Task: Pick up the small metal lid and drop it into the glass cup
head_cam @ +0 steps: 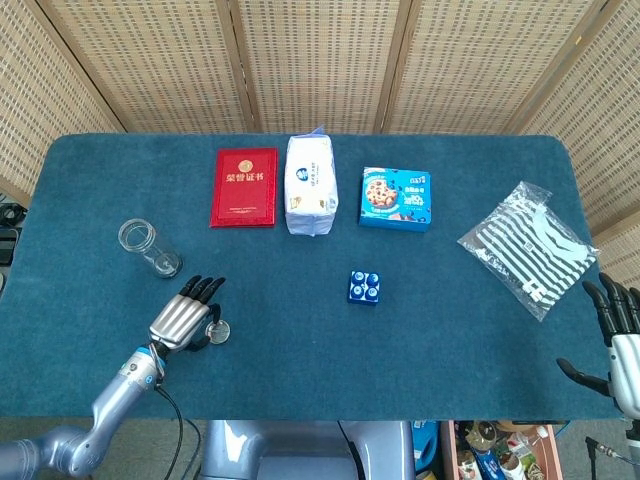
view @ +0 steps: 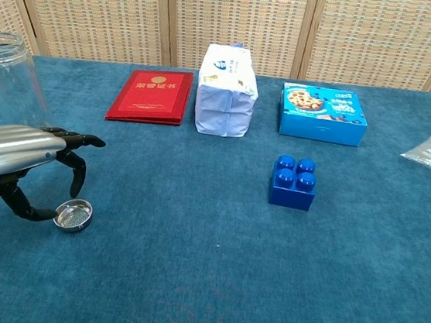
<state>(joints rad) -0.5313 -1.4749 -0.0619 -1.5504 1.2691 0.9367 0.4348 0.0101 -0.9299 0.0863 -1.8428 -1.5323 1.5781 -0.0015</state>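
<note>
The small round metal lid (view: 74, 215) lies on the blue cloth near the front left; in the head view the lid (head_cam: 219, 329) peeks out just right of my left hand (head_cam: 184, 316). That left hand (view: 21, 159) hovers over and just left of the lid, fingers spread and arched around it, with nothing gripped. The glass cup (head_cam: 149, 248) stands upright behind the hand, its mouth open; in the chest view the cup (view: 7, 79) rises at the far left. My right hand (head_cam: 620, 335) waits open at the right table edge.
A red booklet (head_cam: 243, 187), a white packet (head_cam: 311, 184) and a blue biscuit box (head_cam: 396, 198) line the back. A blue toy brick (head_cam: 365, 287) sits mid-table. A striped bag in clear wrap (head_cam: 528, 245) lies at the right.
</note>
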